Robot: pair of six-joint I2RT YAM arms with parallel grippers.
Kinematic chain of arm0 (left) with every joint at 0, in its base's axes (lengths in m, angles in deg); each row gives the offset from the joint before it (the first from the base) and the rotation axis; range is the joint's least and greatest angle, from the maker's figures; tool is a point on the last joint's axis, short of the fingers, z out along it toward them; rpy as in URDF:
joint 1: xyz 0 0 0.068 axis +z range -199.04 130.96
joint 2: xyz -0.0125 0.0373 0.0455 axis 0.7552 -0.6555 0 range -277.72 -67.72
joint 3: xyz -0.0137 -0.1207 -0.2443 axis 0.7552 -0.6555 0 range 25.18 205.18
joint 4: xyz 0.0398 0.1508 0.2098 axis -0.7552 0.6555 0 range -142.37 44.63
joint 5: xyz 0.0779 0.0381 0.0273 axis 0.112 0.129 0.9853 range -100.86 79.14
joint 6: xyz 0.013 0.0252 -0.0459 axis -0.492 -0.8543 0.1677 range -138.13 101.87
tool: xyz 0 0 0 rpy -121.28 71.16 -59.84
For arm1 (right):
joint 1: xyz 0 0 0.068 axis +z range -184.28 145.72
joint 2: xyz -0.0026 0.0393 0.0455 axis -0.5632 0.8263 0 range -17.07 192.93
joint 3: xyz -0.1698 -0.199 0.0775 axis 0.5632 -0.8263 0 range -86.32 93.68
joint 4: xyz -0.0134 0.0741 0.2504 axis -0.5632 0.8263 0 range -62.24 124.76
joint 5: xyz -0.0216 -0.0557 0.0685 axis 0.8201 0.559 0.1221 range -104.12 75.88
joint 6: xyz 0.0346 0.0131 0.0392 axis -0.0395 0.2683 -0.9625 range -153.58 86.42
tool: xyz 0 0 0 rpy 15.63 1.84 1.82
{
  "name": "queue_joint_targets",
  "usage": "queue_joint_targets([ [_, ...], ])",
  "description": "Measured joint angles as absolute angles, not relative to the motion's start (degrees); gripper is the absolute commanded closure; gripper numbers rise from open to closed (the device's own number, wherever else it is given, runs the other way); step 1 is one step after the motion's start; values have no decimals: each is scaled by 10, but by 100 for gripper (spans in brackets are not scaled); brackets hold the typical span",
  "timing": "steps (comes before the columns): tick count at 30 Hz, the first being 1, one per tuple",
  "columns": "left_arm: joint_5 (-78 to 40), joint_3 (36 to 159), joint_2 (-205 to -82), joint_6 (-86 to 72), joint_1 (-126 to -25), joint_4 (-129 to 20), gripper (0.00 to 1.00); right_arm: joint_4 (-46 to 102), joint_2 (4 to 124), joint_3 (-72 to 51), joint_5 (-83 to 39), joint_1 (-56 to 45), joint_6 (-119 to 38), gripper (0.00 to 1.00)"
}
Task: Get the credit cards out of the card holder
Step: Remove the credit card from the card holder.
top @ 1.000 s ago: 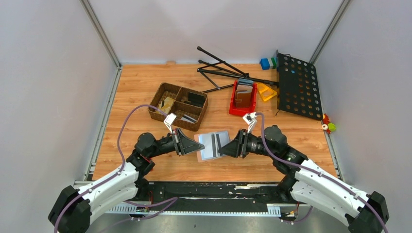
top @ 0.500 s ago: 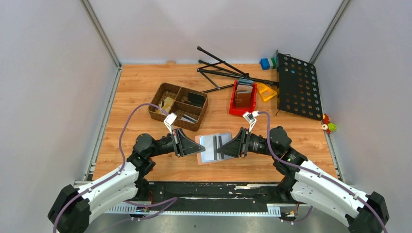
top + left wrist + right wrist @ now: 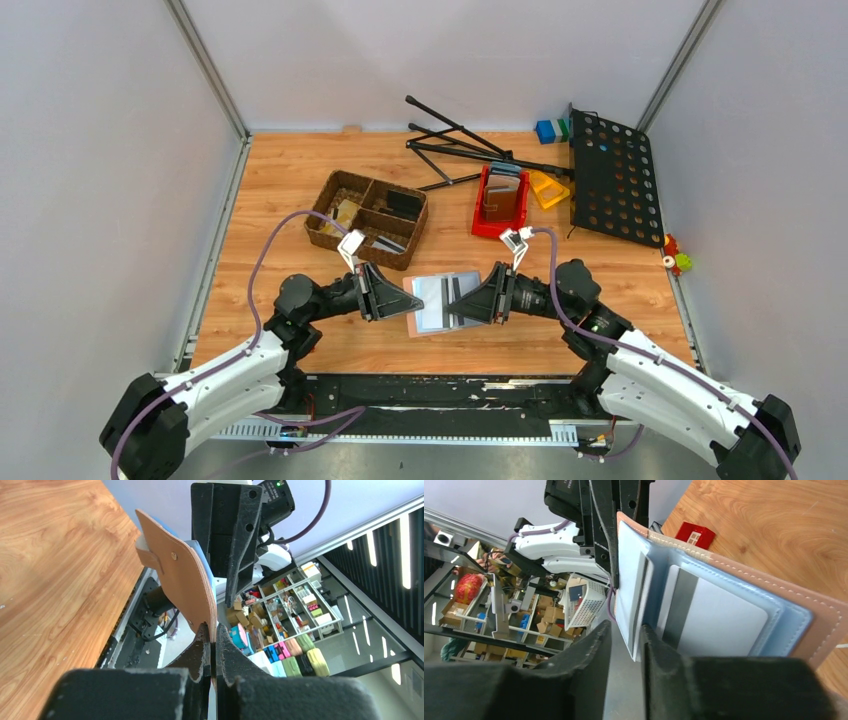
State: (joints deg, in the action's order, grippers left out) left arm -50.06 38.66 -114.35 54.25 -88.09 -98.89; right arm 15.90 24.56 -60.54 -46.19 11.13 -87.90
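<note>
Top external, wooden table (image 3: 280, 180), grey walls (image 3: 100, 150), wicker basket (image 3: 375, 182), open card holder (image 3: 440, 300)

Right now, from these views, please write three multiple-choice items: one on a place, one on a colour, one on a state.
1. Where is the card holder? A. lying flat, let go B. held up between the grippers C. out of view
2. Its outside colour? A. tan brown B. green C. black
3. The left gripper is: A. wide open B. empty C. shut on the card holder's edge
Answers: B, it hangs above the table, the right gripper opposite; A, the left wrist view shows tan leather; C, its fingers pinch that edge.
</note>
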Motion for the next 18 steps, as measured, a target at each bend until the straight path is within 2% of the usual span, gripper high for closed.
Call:
queue_joint_targets([
  [3,-500,387,-1144,547,-881,-1000,100,137,248,-609,-466,110,-890,85],
  [14,-498,387,-1146,549,-886,-1006,100,23,262,-647,-489,110,-938,83],
  [16,-496,387,-1146,549,-888,-1006,100,13,268,-647,-493,111,-940,86],
  [18,-495,387,-1146,549,-889,-1006,100,4,269,-650,-494,111,-942,95],
])
